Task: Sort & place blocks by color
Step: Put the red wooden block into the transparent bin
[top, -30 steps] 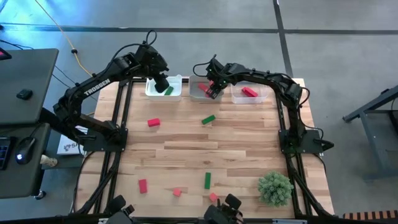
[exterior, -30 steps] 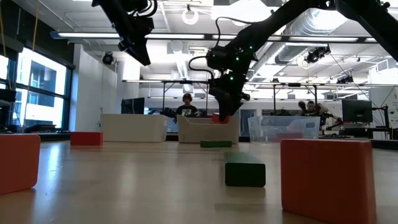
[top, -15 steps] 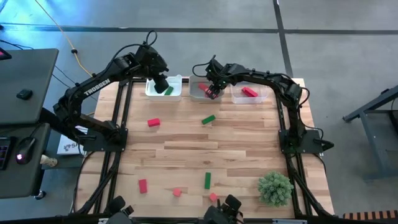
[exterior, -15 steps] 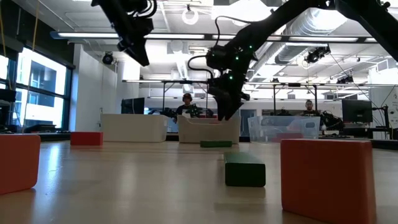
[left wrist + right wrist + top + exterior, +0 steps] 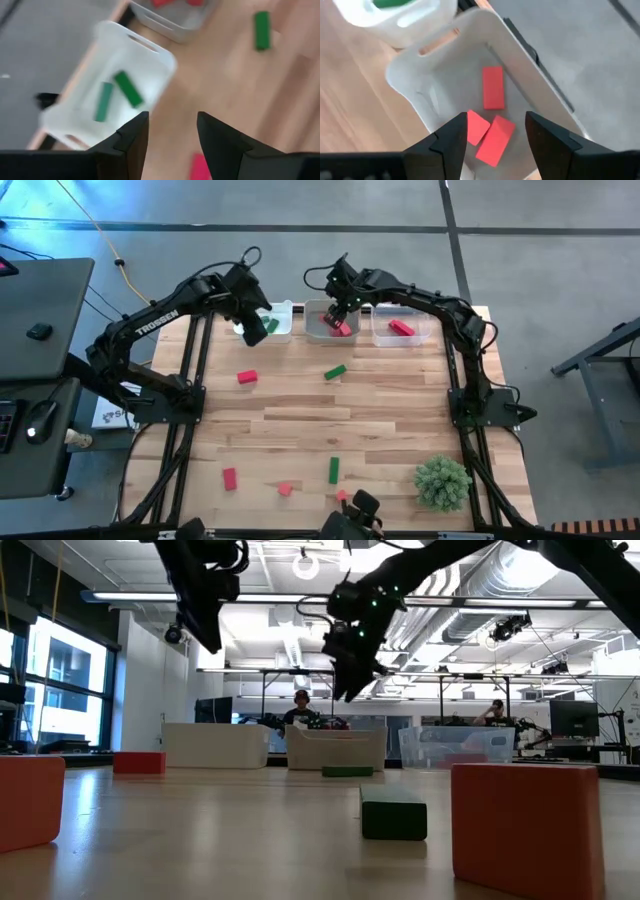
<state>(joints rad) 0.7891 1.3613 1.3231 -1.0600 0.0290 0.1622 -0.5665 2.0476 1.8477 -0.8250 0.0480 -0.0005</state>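
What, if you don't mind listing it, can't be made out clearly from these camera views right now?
- High view: the pink block at the table's near edge is partly covered by camera hardware.
- High view: the left gripper hides part of the white tray.
- Low view: the middle tray walls hide its contents.
- Left wrist view: the red block is cut off by the fingers.

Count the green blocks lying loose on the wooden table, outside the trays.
2: one green bar-shaped block just in front of the middle grey tray, and another green bar-shaped block near the table's front edge. Others may be hidden.
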